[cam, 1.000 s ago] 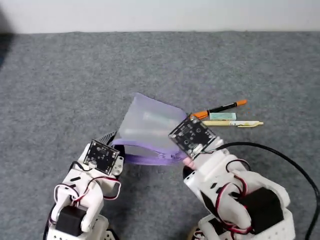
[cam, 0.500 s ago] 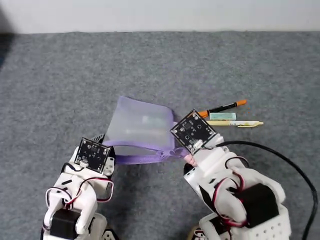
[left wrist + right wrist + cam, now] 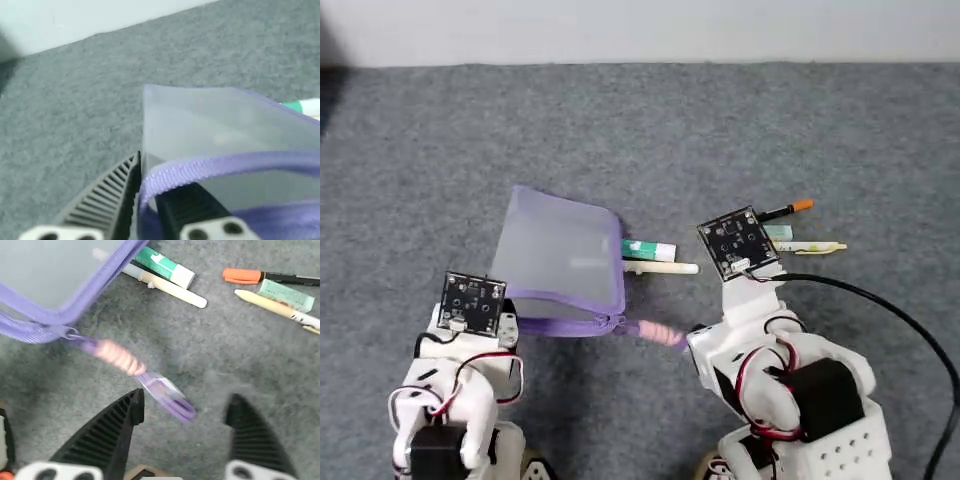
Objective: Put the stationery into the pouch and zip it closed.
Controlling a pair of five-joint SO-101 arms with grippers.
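A grey carpeted table [image 3: 740, 130] carries everything. The 2 arms stand at its near edge, the right arm [image 3: 780, 380] bulkier in the high view than the left arm [image 3: 455, 400]. The pouch [image 3: 560, 255], translucent with purple zip trim, sits between them toward the left, its near edge lifted off the carpet. The left gripper [image 3: 145, 185] is pressed together on that purple zip edge at the pouch's left corner. The right gripper [image 3: 185, 400] hangs over the carpet with its fingers spread wide, pinching nothing. 2 pieces of stationery lie touching the pouch's right side, with their ends hidden at its edge: a cream pen [image 3: 660, 268] and, just beside it, a shorter green-and-white stick [image 3: 648, 250]. Well to the right, 3 more lie close together: an orange-capped black pen [image 3: 782, 212], a pale yellow pen [image 3: 805, 247] and a mint eraser [image 3: 778, 232] between them. The zip pull [image 3: 655, 333], a pink braided strap, trails from the pouch's right corner toward the right gripper, its loop in the air just off the spread fingers.
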